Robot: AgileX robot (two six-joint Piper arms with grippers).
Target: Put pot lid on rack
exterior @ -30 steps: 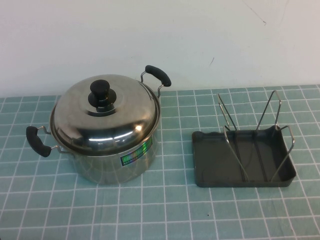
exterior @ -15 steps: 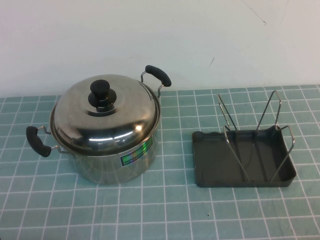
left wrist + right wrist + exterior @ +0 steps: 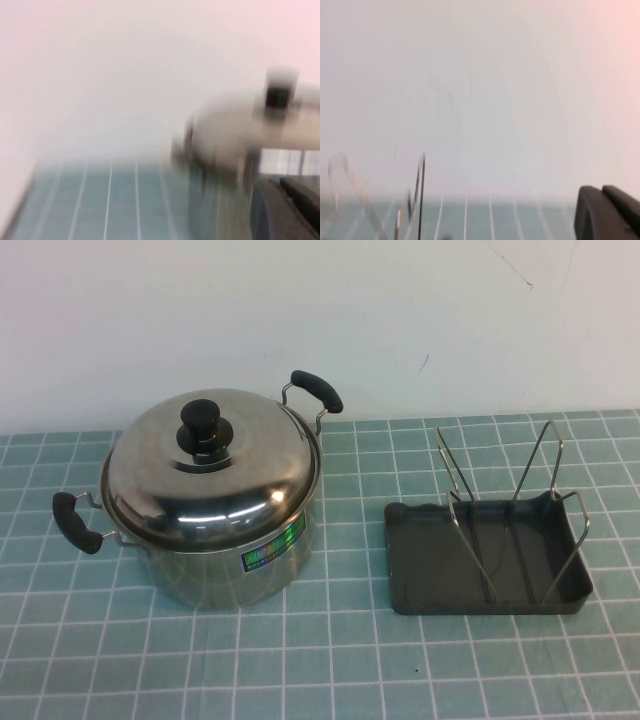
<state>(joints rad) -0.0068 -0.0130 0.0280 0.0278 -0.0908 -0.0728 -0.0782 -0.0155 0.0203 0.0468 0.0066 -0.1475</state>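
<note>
Sitting on the steel pot (image 3: 225, 545), the pot lid (image 3: 205, 480) is seen as a round, domed cover of shiny stainless steel, as wide as the pot itself, with a black round knob (image 3: 203, 425) at its centre. Reflections of the pale wall and darker bands are shown across its dome. A coloured label is stuck on the pot's near wall, and two black handles are fixed to the pot, one on its near left side and one on its far right side.

To the right of the pot, apart from it, the rack (image 3: 487, 555) is placed on the green tiled cloth (image 3: 320, 670): a dark grey rectangular tray with thin wire loops standing upright from it. A white wall (image 3: 320, 320) is seen behind the pot.

Neither arm is shown from above. In the left wrist view only a dark edge of the left gripper (image 3: 292, 200) is caught, with the blurred pot beyond it; in the right wrist view a dark part of the right gripper (image 3: 605, 212) is caught, with the rack's wires beyond. Both pairs of jaws are clenched, with nothing between them.
</note>
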